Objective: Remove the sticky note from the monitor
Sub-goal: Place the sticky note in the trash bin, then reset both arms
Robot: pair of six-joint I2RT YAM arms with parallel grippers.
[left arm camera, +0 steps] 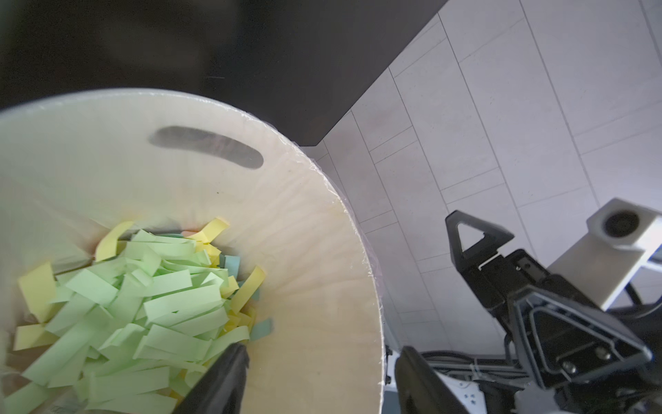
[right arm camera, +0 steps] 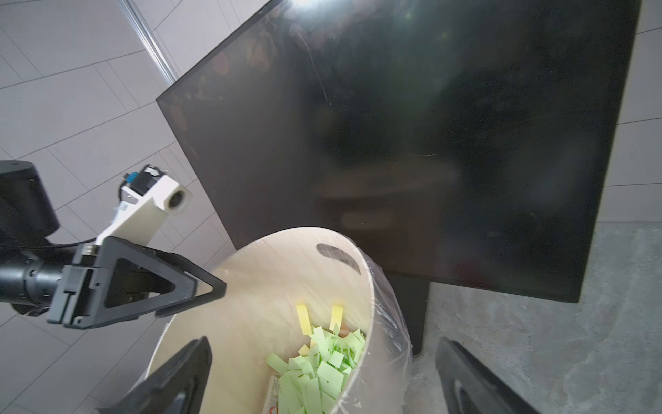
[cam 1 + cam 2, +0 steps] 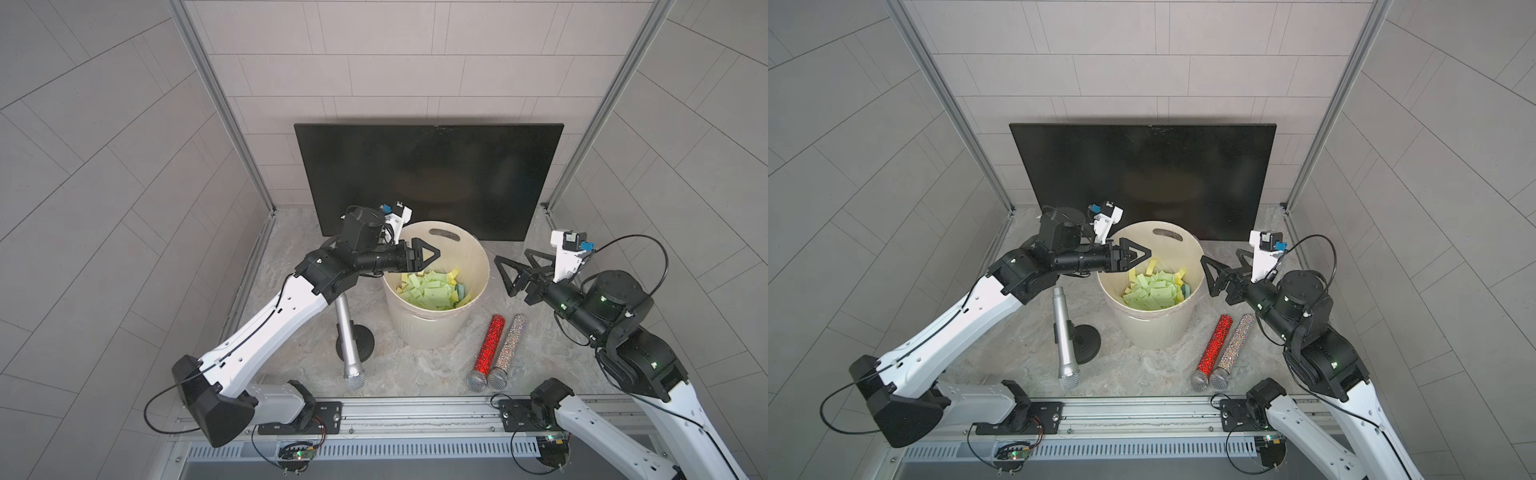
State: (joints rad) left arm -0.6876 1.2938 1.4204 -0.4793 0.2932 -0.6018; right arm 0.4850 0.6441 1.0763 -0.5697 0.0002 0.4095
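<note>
Below left end effector (image 3: 432,253) (jaws apart, empty): green and yellow paper sticky notes (image 3: 432,289) heaped in cream round plastic bucket (image 3: 428,328). Beyond, large glossy black monitor (image 3: 428,166), no note showing. Likely light, limp; pinch free edge.

No legible text anywhere. Glossy black flat monitor screen (image 3: 428,174): no readable logo. Printed scrap with red marks (image 2: 272,394) under green paper strips (image 2: 322,372) in cream round bucket (image 2: 250,286): print blurred, unreadable.
</note>
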